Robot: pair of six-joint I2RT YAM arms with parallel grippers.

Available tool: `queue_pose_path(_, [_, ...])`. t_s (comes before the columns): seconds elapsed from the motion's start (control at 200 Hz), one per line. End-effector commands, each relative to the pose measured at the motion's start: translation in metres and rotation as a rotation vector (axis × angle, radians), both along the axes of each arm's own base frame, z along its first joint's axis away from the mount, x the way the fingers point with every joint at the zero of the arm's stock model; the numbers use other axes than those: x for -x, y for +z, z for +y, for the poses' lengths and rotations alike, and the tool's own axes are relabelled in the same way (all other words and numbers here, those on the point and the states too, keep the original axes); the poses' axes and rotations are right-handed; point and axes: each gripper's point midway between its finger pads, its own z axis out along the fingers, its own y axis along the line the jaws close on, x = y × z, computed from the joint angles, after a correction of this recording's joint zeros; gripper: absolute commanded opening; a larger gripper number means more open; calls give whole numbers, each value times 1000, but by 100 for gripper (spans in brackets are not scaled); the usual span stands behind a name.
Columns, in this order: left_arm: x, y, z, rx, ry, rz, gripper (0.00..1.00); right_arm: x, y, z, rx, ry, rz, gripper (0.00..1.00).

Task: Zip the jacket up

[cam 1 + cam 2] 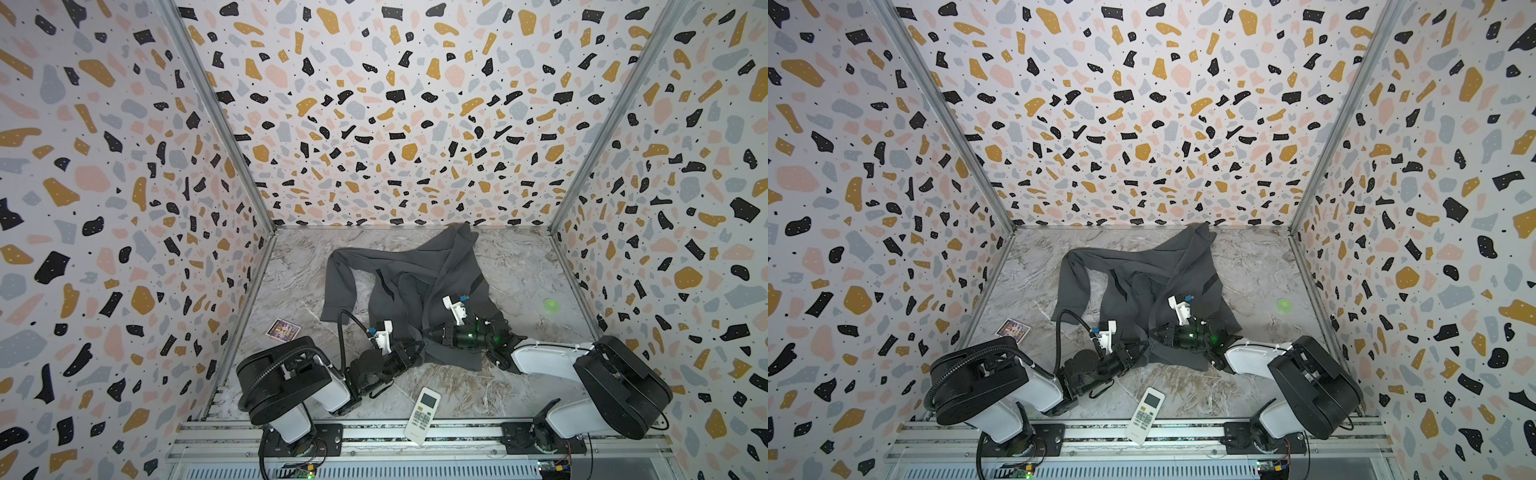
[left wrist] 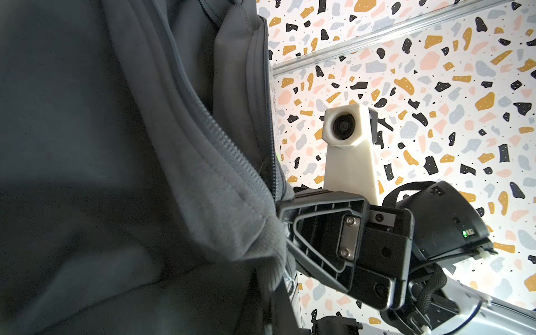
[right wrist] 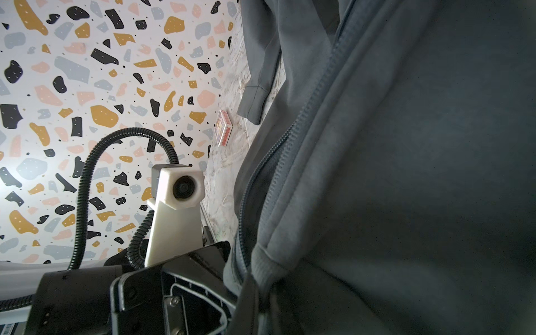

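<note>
Jacket: large dark charcoal-grey soft fabric jacket (image 1: 415, 282) (image 1: 1142, 286) lay rumpled on the middle of the grey marble-patterned tabletop (image 1: 523, 266). Its stand-up collar (image 1: 461, 239) was at the far edge and its hem toward the near edge.
Sleeve: one long sleeve (image 1: 340, 286) was flung toward the left edge, with its cuff (image 3: 252, 107) flat on the tabletop.
Strips: short black shoulder strips (image 1: 384, 286) showed on both sides of the front.
Zip: the front zip (image 2: 223, 142) (image 3: 290, 139) was not done up. Its two tooth rows ran apart up the front and met only down at the hem.
Left gripper: the black left gripper (image 1: 417, 347) (image 1: 1143, 345) was low at the hem. Its fingers (image 3: 200, 293) were closed, pinching the jacket's hem fabric at the zip's bottom end.
Right gripper: the black right gripper (image 1: 431, 331) (image 1: 1153, 331) faced it across the zip, close by. Its fingers (image 2: 319, 232) were clamped on the opposite hem edge.
Remote: a white rectangular remote control with grey buttons (image 1: 422, 415) (image 1: 1144, 415) lay at the middle of the near edge, one end over the aluminium rail (image 1: 374, 434).
Card box: a small flat colourful printed box (image 1: 283, 329) (image 3: 223, 129) lay by the left edge, near the sleeve cuff but apart from it.
Green item: a small blurred green round thing (image 1: 550, 305) (image 1: 1283, 304) sat near the right edge. I couldn't tell what it was.
</note>
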Motion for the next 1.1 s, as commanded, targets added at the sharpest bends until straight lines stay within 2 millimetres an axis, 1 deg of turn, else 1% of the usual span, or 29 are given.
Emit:
queue_pose_path(0.0, [22, 24, -22, 77, -153, -57, 0, -12, 28, 7, 7, 37, -134, 21])
queue_pose_path(0.055, [23, 27, -21, 95, -153, -58, 0, -12, 29, 3, 57, 58, -176, 34])
queue_pose_path(0.1, [24, 27, -20, 101, -153, -52, 0, -12, 32, -2, 108, 70, -229, 40])
queue_pose_path(0.19, [24, 27, -18, 105, -152, -51, 0, -16, 43, -13, 209, 83, -355, 45])
queue_pose_path(0.295, [26, 29, -19, 108, -161, -53, 0, -20, 57, -26, 294, 62, -494, 47])
queue_pose_path(0.335, [26, 30, -19, 110, -165, -55, 0, -18, 63, -30, 317, 76, -559, 48])
queue_pose_path(0.37, [27, 31, -19, 110, -169, -55, 0, -14, 67, -32, 339, 89, -623, 49])
queue_pose_path(0.431, [28, 31, -19, 110, -174, -56, 0, -4, 77, -35, 398, 121, -784, 51])
queue_pose_path(0.496, [30, 32, -18, 112, -179, -57, 0, 7, 84, -40, 484, 135, -942, 57])
queue_pose_path(0.556, [30, 32, -17, 114, -177, -58, 0, 14, 91, -46, 525, 148, -1033, 59])
queue_pose_path(0.641, [32, 33, -16, 117, -181, -59, 0, 28, 95, -49, 557, 215, -1127, 59])
queue_pose_path(0.696, [32, 34, -15, 118, -182, -59, 0, 37, 92, -50, 607, 264, -1183, 59])
queue_pose_path(0.731, [32, 34, -15, 118, -184, -59, 0, 43, 86, -51, 655, 307, -1220, 59])
queue_pose_path(0.806, [33, 33, -15, 118, -186, -59, 0, 59, 68, -50, 750, 415, -1283, 60])
queue_pose_path(0.876, [33, 33, -16, 120, -188, -60, 0, 69, 49, -52, 814, 492, -1307, 60])
queue_pose_path(0.951, [34, 33, -15, 122, -190, -56, 0, 75, 33, -53, 844, 544, -1315, 60])
queue_pose_path(1.001, [34, 32, -15, 124, -192, -56, 0, 79, 27, -52, 845, 570, -1324, 61])
queue_pose_path(1.096, [34, 32, -15, 126, -191, -55, 0, 80, 25, -47, 847, 582, -1337, 62])
